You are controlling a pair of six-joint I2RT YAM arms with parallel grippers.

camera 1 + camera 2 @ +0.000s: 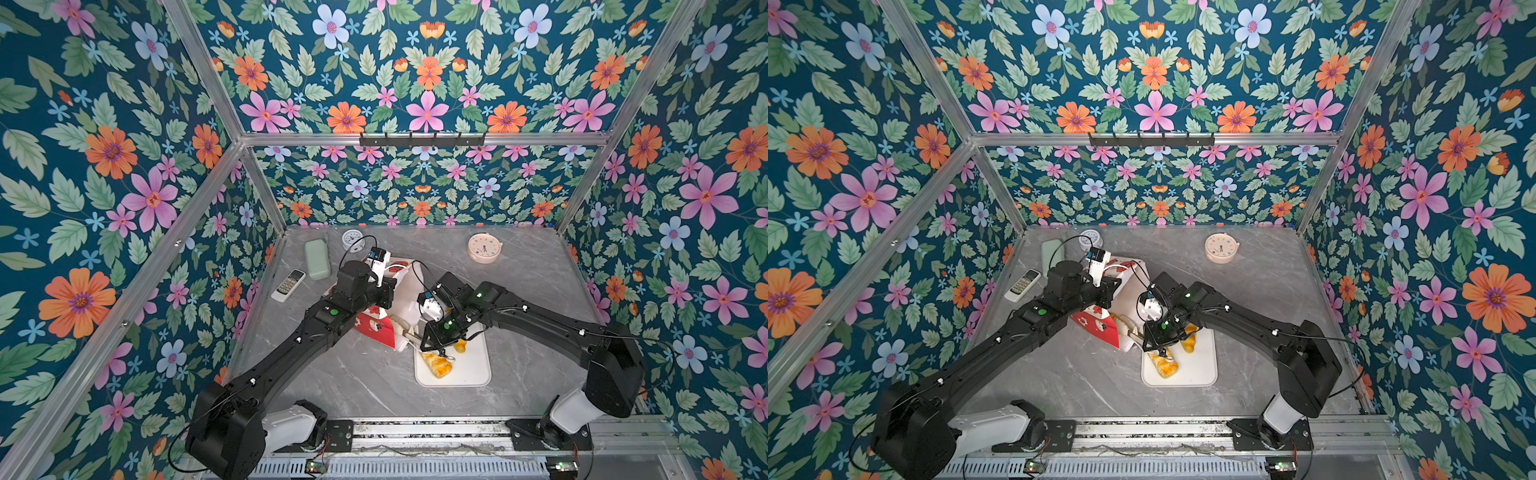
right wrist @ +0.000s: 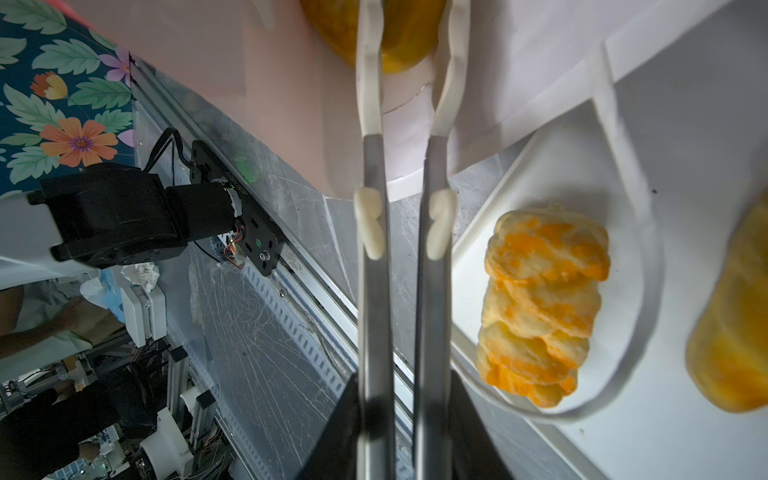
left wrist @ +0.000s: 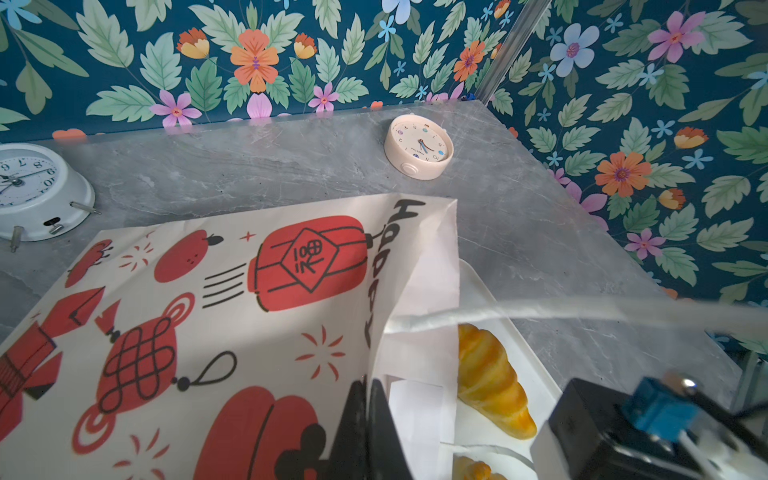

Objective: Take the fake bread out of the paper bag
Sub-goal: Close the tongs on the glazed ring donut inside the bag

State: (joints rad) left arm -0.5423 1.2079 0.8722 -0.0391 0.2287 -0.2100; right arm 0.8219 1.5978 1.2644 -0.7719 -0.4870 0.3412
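Note:
The paper bag (image 1: 406, 286) (image 1: 1130, 291) lies on its side, white with red prints, its mouth toward the white tray (image 1: 471, 372). My left gripper (image 3: 368, 415) is shut on the rim of the bag (image 3: 208, 311) at the mouth. My right gripper (image 2: 403, 378) is shut on metal tongs (image 2: 376, 311). The tongs' white tips close round a piece of fake bread (image 2: 409, 37) inside the bag. A braided roll (image 2: 540, 307) (image 1: 436, 363) and a croissant-like piece (image 3: 490, 382) (image 1: 460, 345) lie on the tray.
A bag handle cord (image 2: 648, 291) loops over the tray round the braided roll. At the back stand a pink clock (image 1: 483, 248) and a white clock (image 1: 353, 240). A green case (image 1: 317, 259) and a remote (image 1: 288, 285) lie at the left.

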